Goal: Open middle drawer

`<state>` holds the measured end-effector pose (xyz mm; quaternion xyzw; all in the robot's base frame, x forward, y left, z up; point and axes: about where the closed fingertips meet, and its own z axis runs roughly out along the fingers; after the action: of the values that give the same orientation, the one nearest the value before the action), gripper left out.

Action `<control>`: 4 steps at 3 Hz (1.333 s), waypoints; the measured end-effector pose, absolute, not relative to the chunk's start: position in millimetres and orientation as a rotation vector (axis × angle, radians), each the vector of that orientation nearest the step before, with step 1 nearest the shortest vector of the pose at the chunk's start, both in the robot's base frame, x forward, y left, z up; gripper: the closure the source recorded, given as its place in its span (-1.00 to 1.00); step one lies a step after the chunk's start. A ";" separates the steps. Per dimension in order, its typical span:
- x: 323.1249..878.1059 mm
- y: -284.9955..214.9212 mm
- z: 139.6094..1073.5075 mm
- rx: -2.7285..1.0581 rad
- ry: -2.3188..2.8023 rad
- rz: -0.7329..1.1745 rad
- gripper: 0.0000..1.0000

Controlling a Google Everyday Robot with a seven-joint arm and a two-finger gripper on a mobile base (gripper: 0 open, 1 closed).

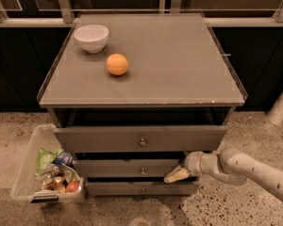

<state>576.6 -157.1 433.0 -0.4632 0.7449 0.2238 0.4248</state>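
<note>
Grey and flat-fronted, the middle drawer (127,167) sits between the pulled-out top drawer (108,139) and the bottom drawer (118,189), and looks shut or nearly so. The gripper (177,175) lies at its right end, right of the small knob (142,171), probably to catch the front's edge. The gripper is open and holding nothing. On the cabinet top (179,69) stand a white bowl (91,37), far left, and an orange (117,64). A clear bin (28,173) of packets rests on the speckled floor (236,211), left.
</note>
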 end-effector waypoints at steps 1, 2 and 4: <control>559.3 -155.7 423.4 -1.162 1.897 0.581 -1.00; 533.0 -155.9 411.3 -1.142 1.951 0.620 -1.00; 507.1 -154.3 415.6 -1.184 2.021 0.689 -1.00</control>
<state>507.1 -154.3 415.6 -0.4555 0.7776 0.2651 0.3427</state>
